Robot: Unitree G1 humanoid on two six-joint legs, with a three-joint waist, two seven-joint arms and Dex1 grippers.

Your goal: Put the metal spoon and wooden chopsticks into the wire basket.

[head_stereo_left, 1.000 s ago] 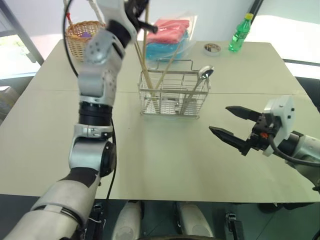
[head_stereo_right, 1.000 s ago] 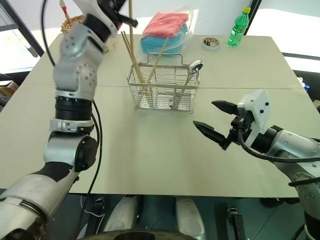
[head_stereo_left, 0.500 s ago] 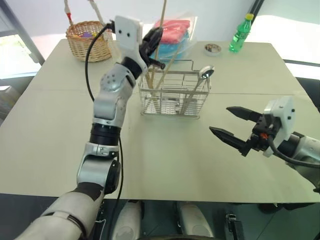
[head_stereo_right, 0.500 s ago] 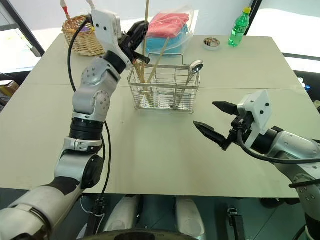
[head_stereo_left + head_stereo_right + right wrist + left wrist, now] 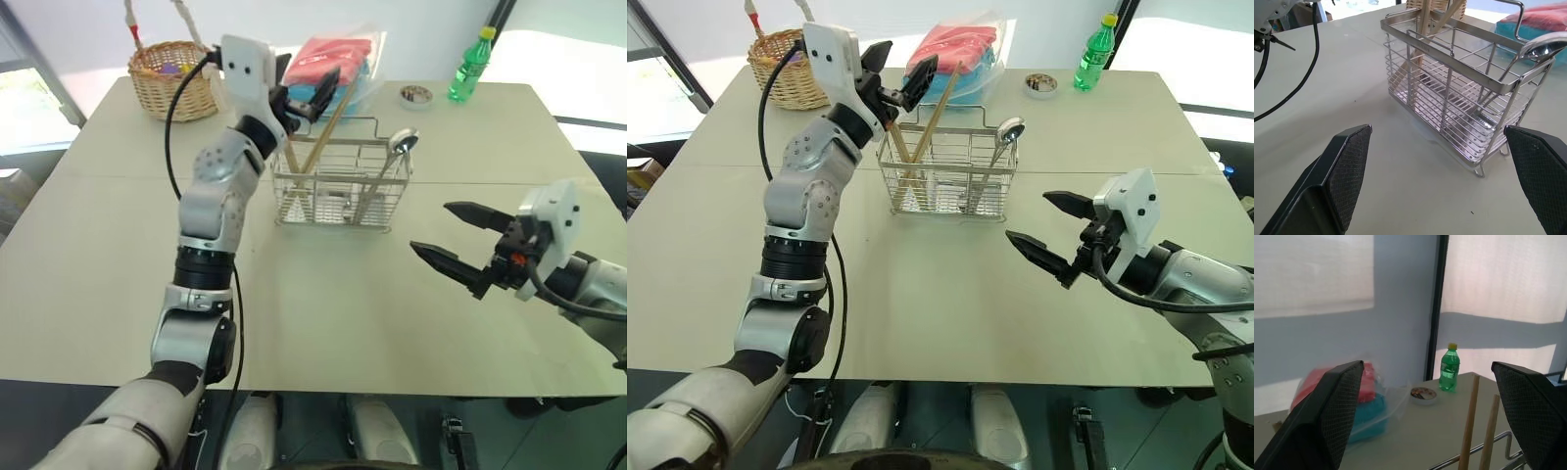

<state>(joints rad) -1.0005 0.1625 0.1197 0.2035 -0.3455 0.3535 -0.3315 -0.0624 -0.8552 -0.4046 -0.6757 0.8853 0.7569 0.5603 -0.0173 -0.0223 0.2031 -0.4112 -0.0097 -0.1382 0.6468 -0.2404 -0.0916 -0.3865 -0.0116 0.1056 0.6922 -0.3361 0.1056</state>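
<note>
1. Above the wire basket [image 5: 340, 189], in the left eye view, the left gripper [image 5: 306, 91] is seen with its two black fingers spread wide and nothing held between them. The wooden chopsticks [image 5: 315, 144] are stood leaning inside the basket at its left end, their tops just below the spread fingers. The metal spoon [image 5: 390, 162] is propped in the basket's right end, bowl up. Well to the right of the basket, nearer the robot, the right gripper [image 5: 453, 238] is held over the table [image 5: 118, 264], fully open and empty.
2. From the left wrist view, the spread fingers [image 5: 1327, 411] are shown with two chopstick tips [image 5: 1470, 416] rising free between them, gripped by neither; a green bottle [image 5: 1449, 367] is seen beyond.
3. From the right wrist view, the basket [image 5: 1459, 110] is faced by the wide-open fingers [image 5: 1344, 171], with the spoon [image 5: 1528, 51] leaned against its rim and the chopsticks [image 5: 1422, 34] stood at its far end.
</note>
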